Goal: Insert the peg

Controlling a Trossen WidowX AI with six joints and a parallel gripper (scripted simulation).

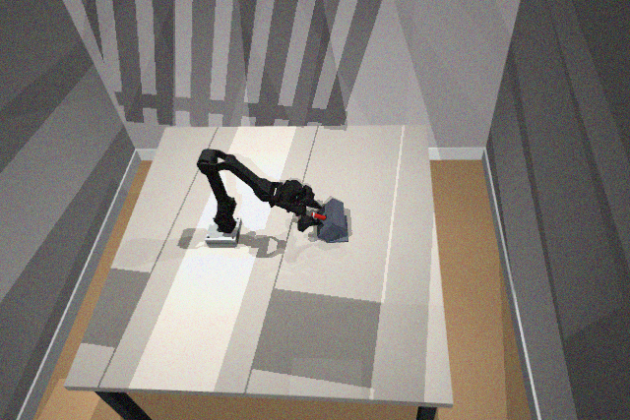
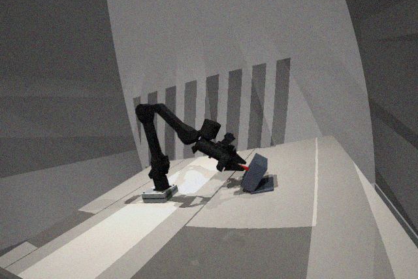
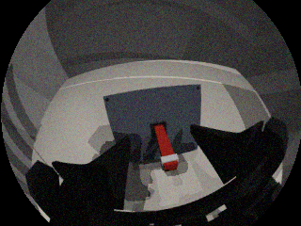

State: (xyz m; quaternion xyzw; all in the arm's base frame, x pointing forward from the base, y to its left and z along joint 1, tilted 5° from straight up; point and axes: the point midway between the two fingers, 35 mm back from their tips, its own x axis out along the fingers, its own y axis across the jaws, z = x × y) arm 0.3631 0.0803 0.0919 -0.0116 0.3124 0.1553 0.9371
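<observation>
Wrist view, going from nine o'clock to three o'clock: one black finger point(image 3: 116, 157) sits on the left, then the small red peg with a white end point(image 3: 165, 146), then the other black finger on the right. The black two-finger gripper point(image 3: 165, 153) is wide open and holds nothing. The peg pokes out of the sloped grey-blue panel point(image 3: 134, 113), so the pushing looks done. I think only moving the gripper away is left.

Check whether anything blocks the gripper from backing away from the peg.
Nothing visible does. The gripper is open, its fingers apart on either side of the red peg, which sits in the sloped panel.
</observation>
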